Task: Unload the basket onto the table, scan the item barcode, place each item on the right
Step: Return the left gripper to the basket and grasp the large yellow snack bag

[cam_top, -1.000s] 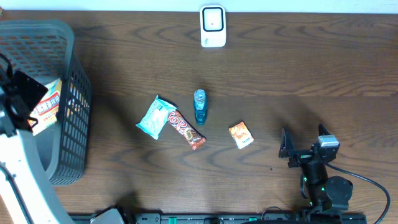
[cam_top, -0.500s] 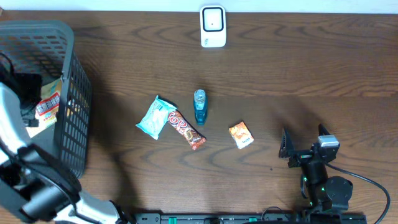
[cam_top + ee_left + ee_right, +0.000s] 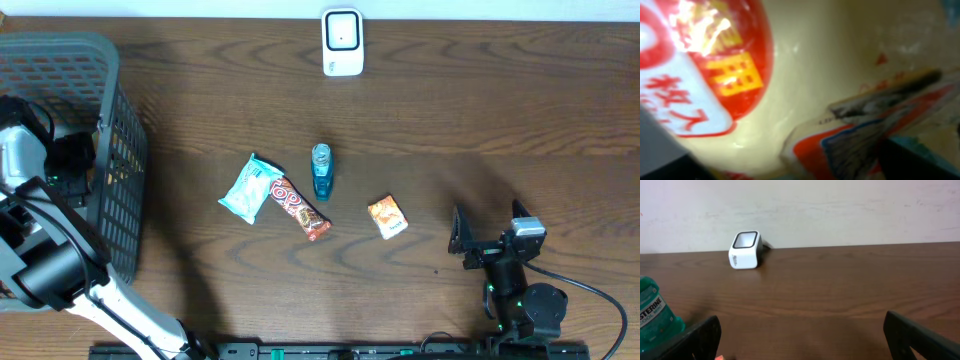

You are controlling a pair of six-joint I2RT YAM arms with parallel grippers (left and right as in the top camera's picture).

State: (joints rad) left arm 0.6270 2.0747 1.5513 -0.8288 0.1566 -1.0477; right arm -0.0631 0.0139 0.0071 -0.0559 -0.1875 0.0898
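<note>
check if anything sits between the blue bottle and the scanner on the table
Nothing visible does: only bare table lies between the blue bottle and the scanner.

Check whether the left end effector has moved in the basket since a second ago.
Yes. The left end effector has shifted toward the table-side mesh wall of the basket, and now covers the snack pack that showed beside it earlier.
</note>
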